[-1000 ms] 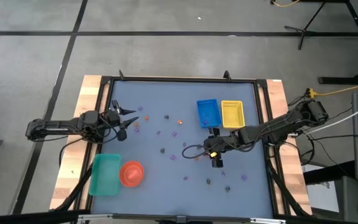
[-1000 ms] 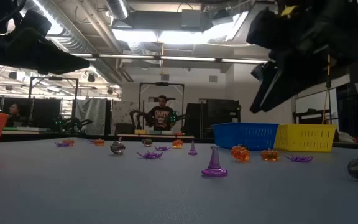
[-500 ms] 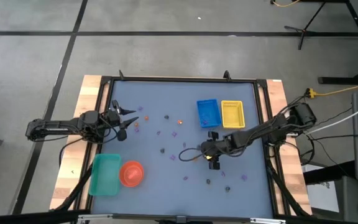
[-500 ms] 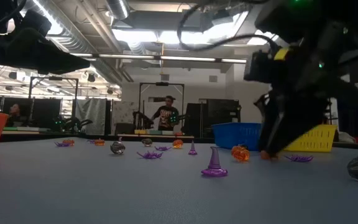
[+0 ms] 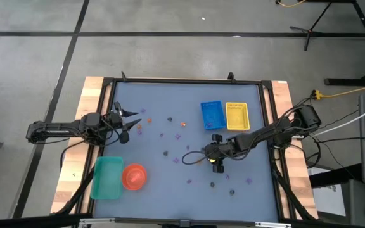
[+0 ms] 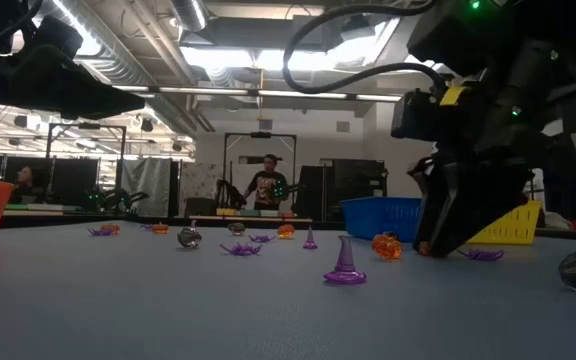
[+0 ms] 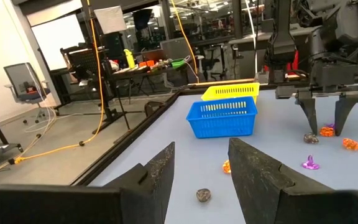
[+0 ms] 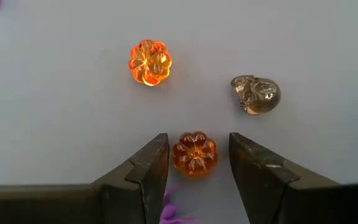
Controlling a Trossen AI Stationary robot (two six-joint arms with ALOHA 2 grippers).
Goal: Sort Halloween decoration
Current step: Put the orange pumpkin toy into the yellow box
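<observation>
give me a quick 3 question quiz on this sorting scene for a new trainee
1. True or false: the right claw is open, with an orange pumpkin bead sitting between its fingers.
2. Multiple choice: what lies next to that bead, outside the fingers, in the right wrist view? A) a grey skull bead B) a green tray C) an orange bowl
3. Fill in: in the high view, the blue tray stands directly beside the ______ tray.

Key: 1 true; 2 A; 3 yellow. The left claw waits open over the table's left side.
</observation>
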